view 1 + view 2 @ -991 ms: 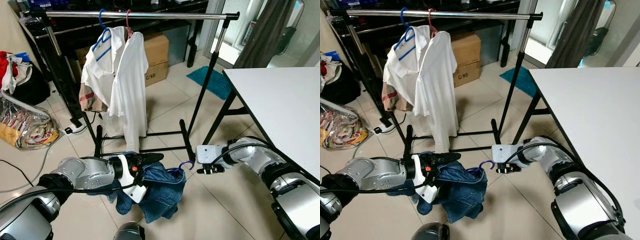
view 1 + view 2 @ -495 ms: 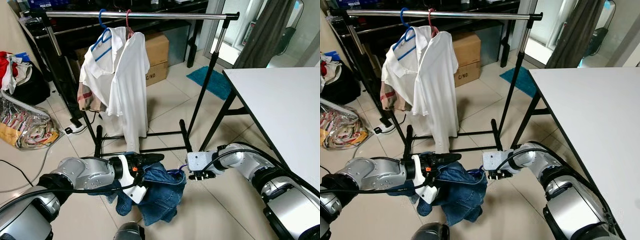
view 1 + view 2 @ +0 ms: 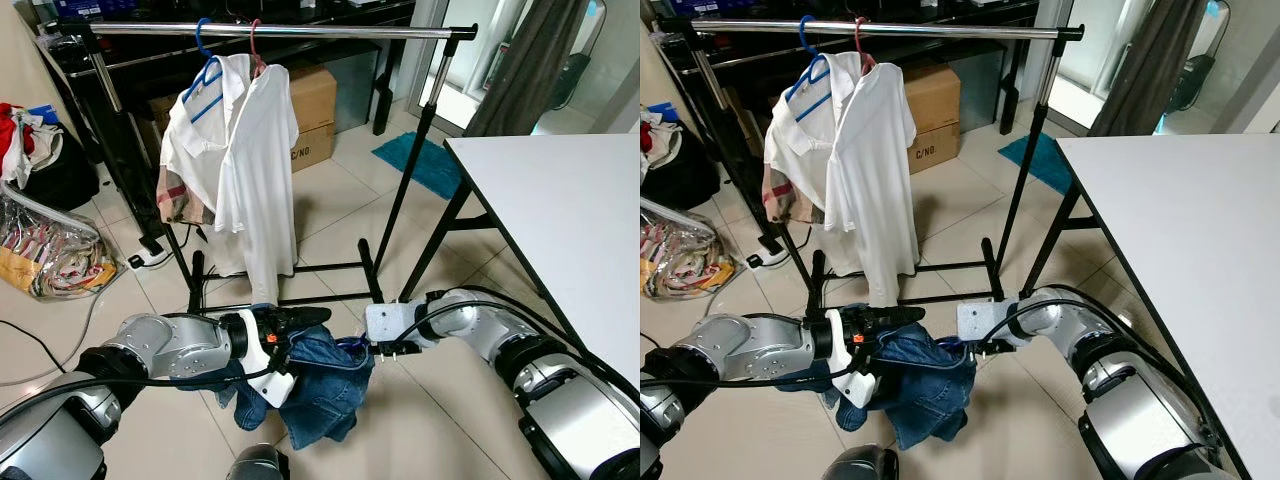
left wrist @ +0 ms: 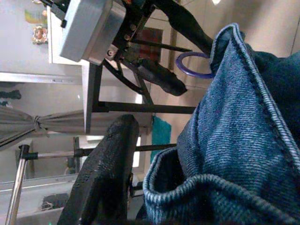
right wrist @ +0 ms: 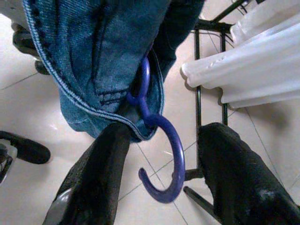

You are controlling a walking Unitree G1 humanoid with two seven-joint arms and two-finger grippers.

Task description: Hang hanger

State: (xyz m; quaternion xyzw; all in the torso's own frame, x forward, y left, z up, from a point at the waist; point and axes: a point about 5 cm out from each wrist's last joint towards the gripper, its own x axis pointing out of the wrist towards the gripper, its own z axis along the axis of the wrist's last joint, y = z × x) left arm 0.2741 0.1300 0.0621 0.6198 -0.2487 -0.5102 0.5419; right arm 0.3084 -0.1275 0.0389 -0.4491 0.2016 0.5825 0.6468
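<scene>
Hanger [image 5: 161, 154]: purple plastic, carrying blue denim jeans [image 3: 315, 385], held low over the tiled floor [image 3: 330, 200] in front of the clothes rail [image 3: 280, 31], well below the bar. Its hook sticks out of the denim toward the robot's right side.

Left gripper [image 3: 300, 320] sits at the top of the denim bundle, shut on the jeans; the cloth bunches against its black finger [image 4: 101, 183] in the left wrist view.

Right gripper [image 3: 385, 347] is just beside the hook. In the right wrist view its two black fingers [image 5: 96, 183] are spread wide with the hook's curve lying between them, not pinched; no contact with either pad that I can make out. So the hand is open and holding nothing.

Key relation: the hook is inside the right gripper's gap, with its stem running back into the denim away from the hand. The right arm is the nearer one to the hook; the left has the garment weight. Judgement: the closing pinch on the hook comes next, then a long lift up to the bar. There, two white shirts [image 3: 245, 170] hang toward the left end and the right stretch is bare.
</scene>
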